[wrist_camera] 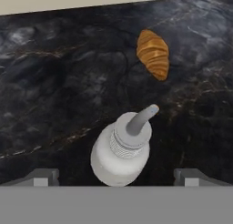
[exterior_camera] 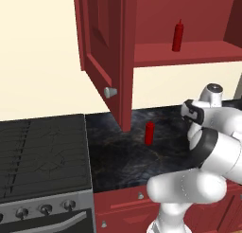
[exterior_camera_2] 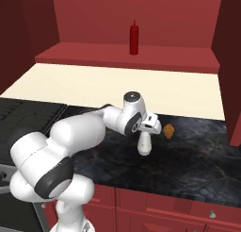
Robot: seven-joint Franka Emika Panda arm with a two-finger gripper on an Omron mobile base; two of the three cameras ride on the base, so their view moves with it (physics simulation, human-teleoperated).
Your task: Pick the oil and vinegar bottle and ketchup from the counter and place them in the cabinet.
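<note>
the gripper (wrist_camera: 116, 176) hangs above the oil and vinegar bottle (wrist_camera: 120, 154), and its two fingers are spread wide, one on each side of the bottle, without touching it; the bottle stands upright on the counter (wrist_camera: 54, 95), with its thin spout leaning toward a croissant (wrist_camera: 153, 53) that lies near it on the dark stone; in the right base view the bottle (exterior_camera_2: 144, 143) is just under the hand, and the croissant (exterior_camera_2: 169, 130) is a little behind it; the ketchup (exterior_camera: 149, 132) stands upright on the counter (exterior_camera: 118, 156), well apart from the bottle, near the lower edge of the open cabinet door (exterior_camera: 101, 42); inside the cabinet (exterior_camera_2: 127, 56) a slim red bottle (exterior_camera_2: 134, 37) with a long nozzle stands on the shelf; a black stove (exterior_camera: 40, 151) is beside the counter, on the left.
</note>
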